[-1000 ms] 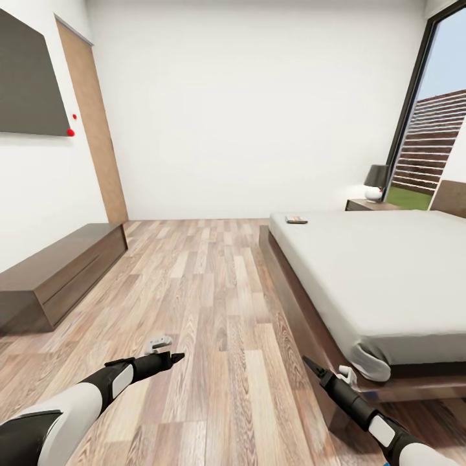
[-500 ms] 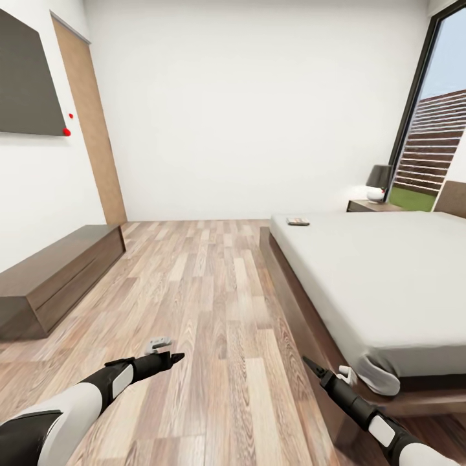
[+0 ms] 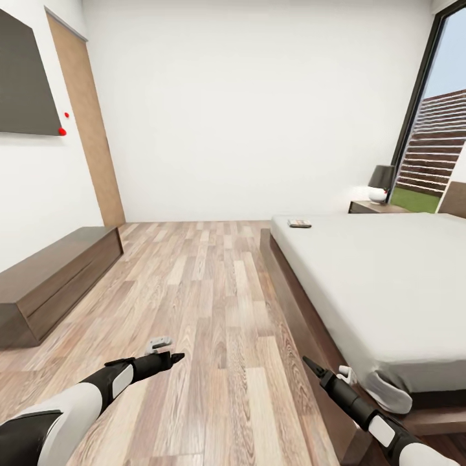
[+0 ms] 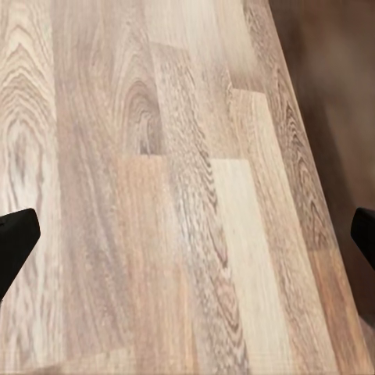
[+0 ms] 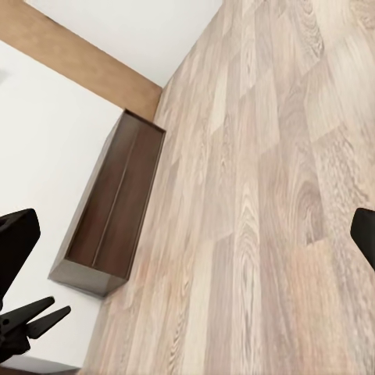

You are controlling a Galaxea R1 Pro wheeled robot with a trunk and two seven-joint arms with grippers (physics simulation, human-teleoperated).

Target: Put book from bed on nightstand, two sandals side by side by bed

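Observation:
The book (image 3: 299,223) lies flat on the far corner of the bed (image 3: 388,285), a light-grey mattress on a dark wood frame at the right of the head view. Beyond the bed, by the window, stands a nightstand (image 3: 372,207) with a dark-shaded lamp (image 3: 380,181) on it. The sandals are out of view. My left gripper (image 3: 171,357) hangs low over the plank floor, open and empty, its fingertips (image 4: 16,242) far apart. My right gripper (image 3: 309,366) is also open and empty, close to the bed's near corner, its fingertips (image 5: 16,242) wide apart.
A long low dark sideboard (image 3: 52,272) runs along the left wall under a dark wall panel (image 3: 26,84). A wooden door (image 3: 87,123) stands in the far left corner. A wide strip of wood floor (image 3: 207,285) lies between the sideboard and the bed. A tall window (image 3: 433,129) is at the right.
The whole view has shifted slightly: the bed's near corner and the sideboard have slid closer and lower, so the camera moved forward. Both arms keep the same pose.

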